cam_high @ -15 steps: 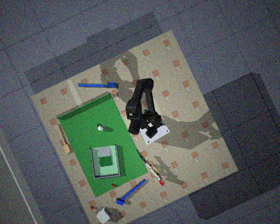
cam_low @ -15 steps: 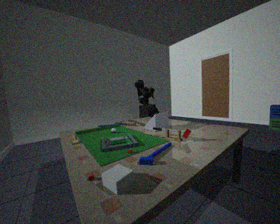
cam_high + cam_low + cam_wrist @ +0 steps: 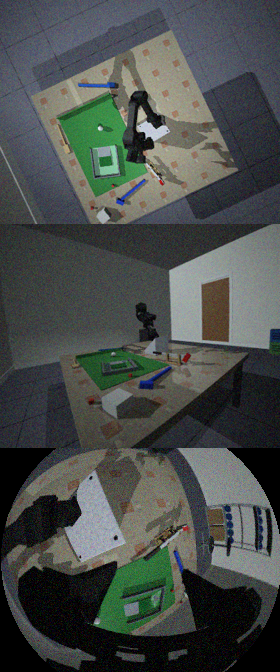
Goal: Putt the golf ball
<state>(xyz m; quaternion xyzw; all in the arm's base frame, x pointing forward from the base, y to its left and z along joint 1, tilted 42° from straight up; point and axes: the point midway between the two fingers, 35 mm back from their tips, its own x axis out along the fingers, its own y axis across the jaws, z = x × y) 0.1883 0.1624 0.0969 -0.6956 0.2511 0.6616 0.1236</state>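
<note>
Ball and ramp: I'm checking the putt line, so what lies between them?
Only bare green mat between ball and ramp, as the top view shows.

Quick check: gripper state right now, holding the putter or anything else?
Gripper: open, jaws wide, holding nothing. The red putter rests on its small wooden rack, apart from it.
</note>
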